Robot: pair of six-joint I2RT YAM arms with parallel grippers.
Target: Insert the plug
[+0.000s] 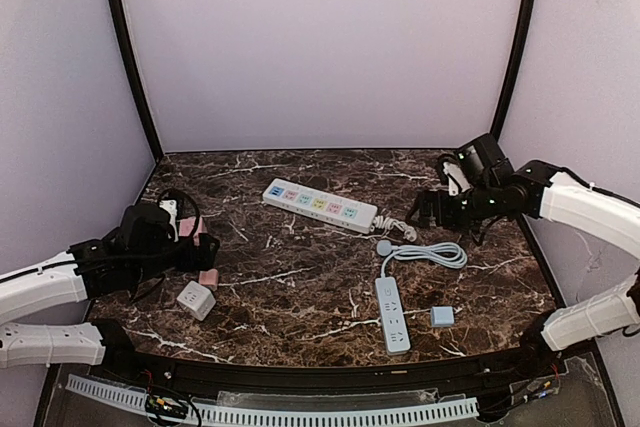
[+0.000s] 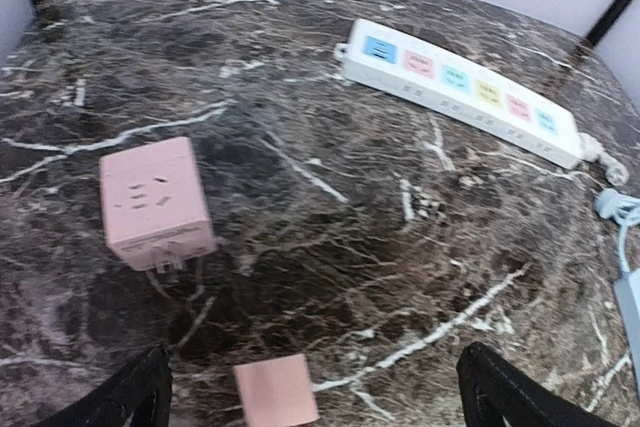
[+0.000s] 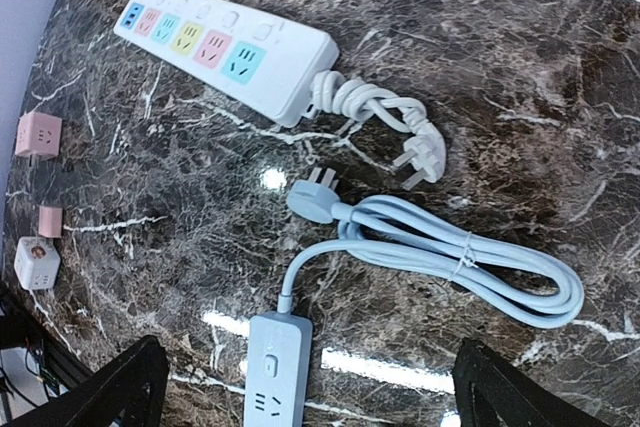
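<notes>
Pale-blue plug (image 3: 308,197) unplugged, near white strip (image 3: 230,47)

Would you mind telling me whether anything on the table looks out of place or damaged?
Nothing looks damaged or spilled. The only mild oddity: the pink cube adapter lies with its prongs sticking out sideways.

The dark marble worktop (image 1: 290,287) lies bare across its middle, a broad lane running from the front edge up to the long white power strip with coloured sockets (image 1: 318,205), which lies slantwise toward the back. Behind it, bare marble reaches the back edge.

Toward the right edge passage is cramped. There lie the strip's knotted white cord (image 1: 393,226), a pale blue three-pin plug (image 1: 384,246) just beside it, its looped pale blue cable (image 1: 440,253), the pale blue power strip (image 1: 391,314) and a small blue cube (image 1: 441,316).

Near the left edge a pink cube socket (image 2: 155,202), small pink block (image 2: 275,392) and white cube (image 1: 196,300) cluster, with narrow gaps between them.
</notes>
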